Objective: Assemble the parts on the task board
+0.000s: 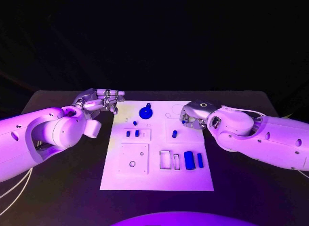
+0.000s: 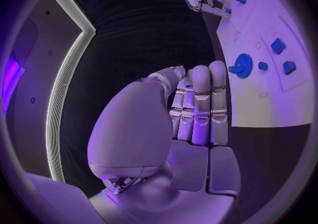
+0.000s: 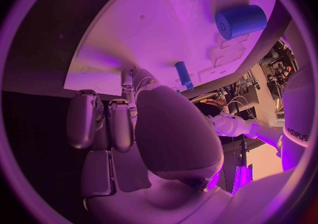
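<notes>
The white task board (image 1: 157, 176) lies in the middle of the black table. A blue gear (image 1: 146, 113) (image 2: 243, 65) sits near its far edge, with small blue pegs (image 1: 132, 133) in a raised block below it. A single peg (image 1: 174, 134) (image 3: 183, 74) stands right of centre. A thick blue cylinder (image 1: 189, 160) (image 3: 240, 21) and a thinner one (image 1: 200, 160) lie lower right. My left hand (image 1: 100, 101) (image 2: 195, 107) hovers off the board's far left corner, fingers straight, holding nothing. My right hand (image 1: 194, 115) (image 3: 126, 123) hangs curled over the board's far right part. A blue speck shows at its fingertips; a hold is unclear.
A recessed plate with a round hole (image 1: 132, 159) and two narrow slots (image 1: 169, 160) sit in the board's near half. Bare black table (image 1: 66, 193) surrounds the board on all sides. Both forearms flank the board.
</notes>
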Tool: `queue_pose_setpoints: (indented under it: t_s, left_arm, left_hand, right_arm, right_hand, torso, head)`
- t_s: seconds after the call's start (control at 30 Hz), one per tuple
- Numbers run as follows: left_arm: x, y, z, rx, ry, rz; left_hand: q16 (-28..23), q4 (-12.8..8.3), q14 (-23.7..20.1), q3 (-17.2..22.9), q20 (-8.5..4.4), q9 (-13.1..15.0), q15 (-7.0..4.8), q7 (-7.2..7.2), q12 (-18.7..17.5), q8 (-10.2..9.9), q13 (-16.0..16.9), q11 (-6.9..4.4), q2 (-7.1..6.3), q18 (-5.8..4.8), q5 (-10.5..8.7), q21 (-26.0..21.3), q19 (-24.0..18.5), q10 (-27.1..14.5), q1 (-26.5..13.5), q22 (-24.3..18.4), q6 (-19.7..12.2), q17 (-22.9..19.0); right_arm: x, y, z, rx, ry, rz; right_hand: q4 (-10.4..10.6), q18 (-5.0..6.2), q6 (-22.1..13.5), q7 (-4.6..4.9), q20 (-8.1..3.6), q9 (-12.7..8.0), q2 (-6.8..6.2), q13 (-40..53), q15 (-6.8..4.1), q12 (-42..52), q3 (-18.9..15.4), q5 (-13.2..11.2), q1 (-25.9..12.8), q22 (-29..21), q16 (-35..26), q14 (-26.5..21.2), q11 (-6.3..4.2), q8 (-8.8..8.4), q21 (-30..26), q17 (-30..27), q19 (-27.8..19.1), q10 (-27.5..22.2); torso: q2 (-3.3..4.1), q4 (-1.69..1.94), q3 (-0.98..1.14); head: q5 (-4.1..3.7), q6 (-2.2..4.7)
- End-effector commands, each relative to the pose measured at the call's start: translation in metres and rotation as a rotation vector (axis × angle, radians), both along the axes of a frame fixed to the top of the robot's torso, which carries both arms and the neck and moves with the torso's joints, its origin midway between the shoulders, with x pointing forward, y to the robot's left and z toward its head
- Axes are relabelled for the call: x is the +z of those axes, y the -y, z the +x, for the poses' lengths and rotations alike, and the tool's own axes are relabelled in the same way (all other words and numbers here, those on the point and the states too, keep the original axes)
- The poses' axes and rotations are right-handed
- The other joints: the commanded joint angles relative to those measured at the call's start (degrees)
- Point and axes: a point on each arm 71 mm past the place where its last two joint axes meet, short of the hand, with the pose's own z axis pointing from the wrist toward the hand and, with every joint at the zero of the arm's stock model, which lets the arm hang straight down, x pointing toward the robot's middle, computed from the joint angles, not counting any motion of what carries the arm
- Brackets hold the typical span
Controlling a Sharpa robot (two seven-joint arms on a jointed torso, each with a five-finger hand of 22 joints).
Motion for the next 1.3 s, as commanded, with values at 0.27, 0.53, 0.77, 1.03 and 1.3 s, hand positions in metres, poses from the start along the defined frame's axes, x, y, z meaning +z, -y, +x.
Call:
queue_pose_setpoints:
  t_s: [0.27,0.53,0.77,1.03,1.3]
  left_arm:
    - [0.000,0.003,0.000,-0.022,-0.015,-0.010]
    - [-0.001,0.001,0.001,-0.014,-0.021,-0.005]
    - [-0.002,0.001,0.002,-0.014,-0.022,-0.004]
    - [-0.002,0.001,0.002,-0.016,-0.025,-0.004]
    - [-0.002,0.002,0.003,-0.022,-0.029,-0.005]
  left_hand:
    - [-0.4,-0.5,-0.4,0.0,-0.03,-0.2,0.13,0.64,0.3,-0.2,0.1,0.27,0.48,0.79,0.00,-0.9,-0.7,-0.9,0.0,-0.8,-0.5,-0.2]
    - [-0.5,-0.6,-0.5,0.0,0.05,-0.3,0.24,0.80,0.4,-0.3,0.1,0.41,0.60,0.78,0.03,-1.1,-0.7,-1.3,0.0,-0.9,-0.8,-0.3]
    - [-0.5,-0.6,-0.5,0.0,0.06,-0.4,0.25,0.82,0.5,-0.3,0.1,0.43,0.61,0.78,0.03,-1.1,-0.7,-1.3,0.0,-0.9,-0.8,-0.3]
    - [-0.5,-0.7,-0.6,-0.1,0.10,-0.4,0.30,0.90,0.5,-0.3,0.2,0.50,0.65,0.78,0.04,-1.2,-0.7,-1.5,-0.1,-1.0,-0.9,-0.3]
    - [-0.5,-0.7,-0.7,-0.1,0.13,-0.5,0.35,0.95,0.6,-0.3,0.2,0.55,0.65,0.78,0.03,-1.3,-0.7,-1.6,-0.1,-1.0,-1.0,-0.4]
  right_arm:
    - [-0.008,0.001,-0.001,0.006,-0.045,-0.029]
    - [0.000,0.002,-0.003,0.001,0.015,0.028]
    - [0.012,0.002,-0.005,-0.005,0.076,0.080]
    - [0.026,0.002,-0.012,0.005,0.116,0.123]
    - [0.037,-0.020,-0.035,0.078,0.120,0.183]
  right_hand:
    - [-0.2,-0.70,0.6,0.10,0.00,0.0,-0.96,-0.6,-0.24,-1.0,2.1,-0.3,-0.7,6.8,0.3,3.4,0.17,-0.47,0.4,1.9,0.4,0.6]
    - [-0.6,-0.85,1.2,0.05,0.06,0.2,-1.24,-0.9,-0.37,-1.3,3.4,-0.3,-1.1,7.3,0.4,3.4,0.13,-0.43,1.1,2.0,0.7,1.5]
    - [-0.6,-0.90,1.3,0.04,0.06,0.2,-1.49,-1.0,-0.37,-1.5,3.8,-0.4,-1.5,7.5,0.5,3.4,0.12,-0.48,1.4,2.0,0.8,1.7]
    - [-0.7,-0.95,1.4,0.00,0.05,0.2,-1.72,-1.1,-0.40,-1.6,4.2,-0.5,-1.6,7.7,0.6,3.4,0.07,-0.49,1.6,2.1,1.0,1.9]
    - [-0.8,-1.04,1.6,-0.04,0.04,0.3,-1.96,-1.1,-0.44,-1.7,4.7,-0.6,-1.9,7.9,0.7,3.4,0.02,-0.48,2.1,2.2,1.2,2.2]
  torso:
    - [-0.07,-0.01,-0.04]
    - [-0.10,-0.03,0.03]
    - [-0.09,0.01,-0.04]
    - [-0.05,-0.01,-0.03]
    - [0.00,-0.12,0.07]
  head:
    - [0.04,-0.19]
    - [0.04,-0.06]
    - [0.06,0.13]
    - [0.26,0.26]
    - [1.32,0.40]
